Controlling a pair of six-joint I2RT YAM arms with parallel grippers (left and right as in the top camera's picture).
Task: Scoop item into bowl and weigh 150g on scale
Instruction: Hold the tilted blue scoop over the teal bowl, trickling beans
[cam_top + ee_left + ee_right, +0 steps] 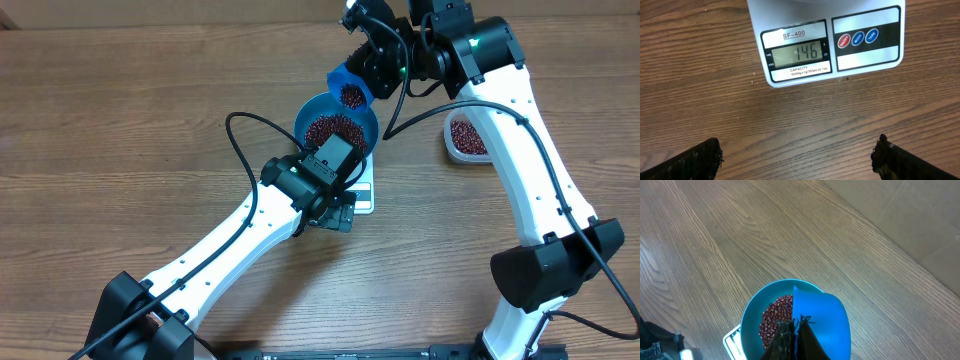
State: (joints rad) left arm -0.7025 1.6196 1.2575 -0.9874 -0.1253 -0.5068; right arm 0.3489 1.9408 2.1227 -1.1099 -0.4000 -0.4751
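Clamped shut on the scoop (820, 322), the right gripper (794, 330) poises it over the bowl (747, 325) of beans (772, 320) just beneath, ready to top up, while the empty, wide-open left gripper (797, 155) hovers above the scale (865, 30) so its camera reads the display (797, 52).

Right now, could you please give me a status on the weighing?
Left gripper open, empty, facing scale. Right gripper shut on scoop, beans in it, over bowl. Scale reads 146, short of target. Nothing in the way.

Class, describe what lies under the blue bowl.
The bowl rests on the white scale; only its display edge shows. The rest of the scale beneath is covered by the bowl.
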